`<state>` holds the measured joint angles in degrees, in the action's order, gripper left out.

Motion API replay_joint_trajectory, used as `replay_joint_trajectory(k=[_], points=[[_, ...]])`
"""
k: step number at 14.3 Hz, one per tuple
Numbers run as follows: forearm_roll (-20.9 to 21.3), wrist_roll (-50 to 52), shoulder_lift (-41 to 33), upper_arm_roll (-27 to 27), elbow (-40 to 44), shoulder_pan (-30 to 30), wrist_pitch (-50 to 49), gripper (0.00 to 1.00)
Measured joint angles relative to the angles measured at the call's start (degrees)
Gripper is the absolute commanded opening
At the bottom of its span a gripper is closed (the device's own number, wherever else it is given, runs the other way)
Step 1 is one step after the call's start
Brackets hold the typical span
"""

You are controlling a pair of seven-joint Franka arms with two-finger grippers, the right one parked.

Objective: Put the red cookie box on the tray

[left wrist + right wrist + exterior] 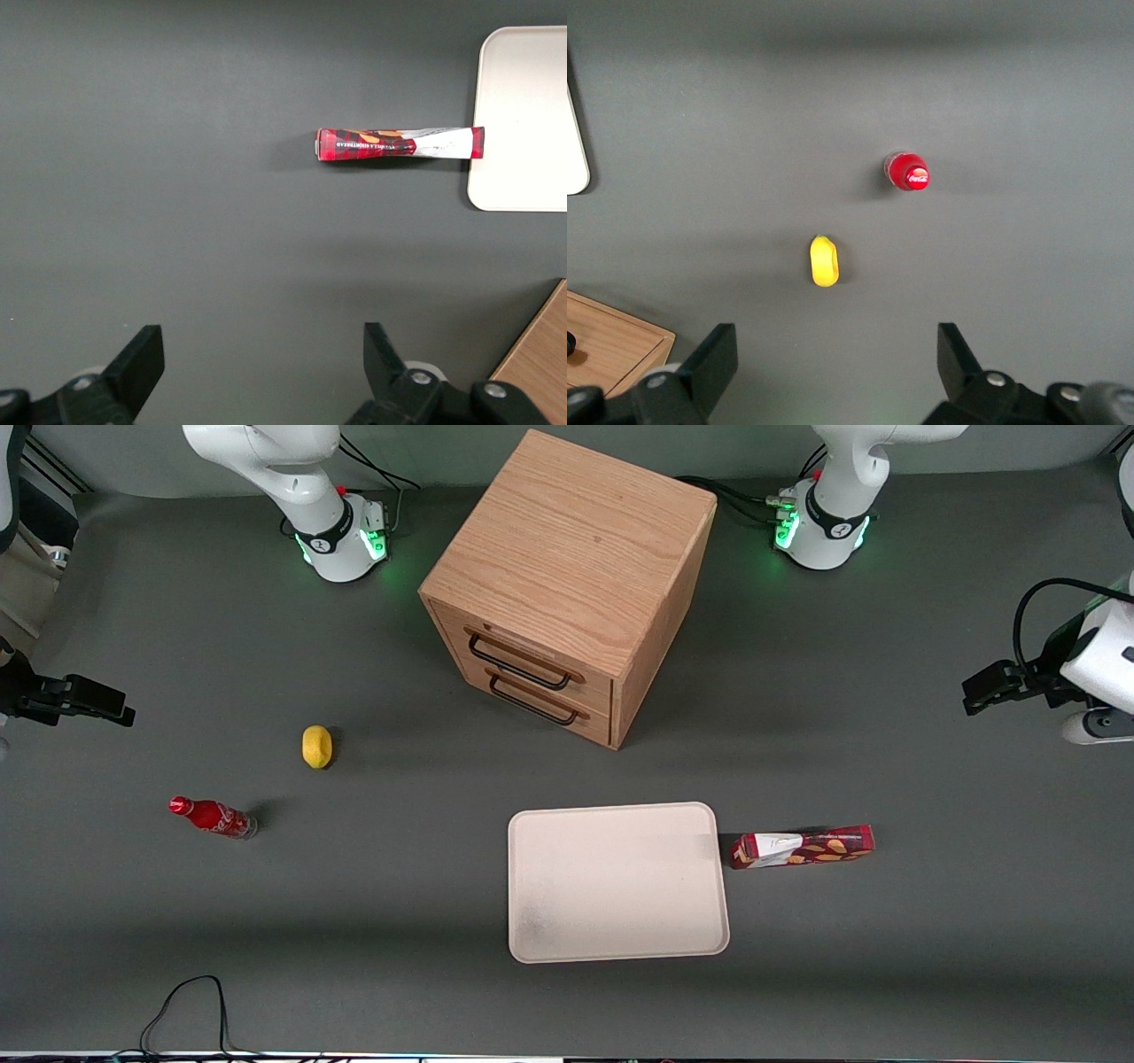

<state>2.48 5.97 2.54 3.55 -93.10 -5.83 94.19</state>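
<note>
Black fingers of the gripper [257,372] stand wide apart with nothing between them, hanging high above bare table at the working arm's end, probably so the whole scene stays in sight before the reach. Well clear of it, the red cookie box [400,144] lies flat on the table, its white end just beside the tray [620,881] rim, not yet on it.

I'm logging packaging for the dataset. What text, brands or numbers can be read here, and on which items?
"Coca-Cola" in white script, partly legible: red soda bottle.
White lettering on the red cookie box beside the tray: too small to read.
Wooden drawer cabinet, lemon: no text.
Left gripper, open above the table: no text.
</note>
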Motion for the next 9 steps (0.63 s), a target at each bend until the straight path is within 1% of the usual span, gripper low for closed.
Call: replay_joint_trajectory(k=[9], points=[[-0.01,0.00,0.67,-0.22,0.38,-0.16,-1.38,1.00]])
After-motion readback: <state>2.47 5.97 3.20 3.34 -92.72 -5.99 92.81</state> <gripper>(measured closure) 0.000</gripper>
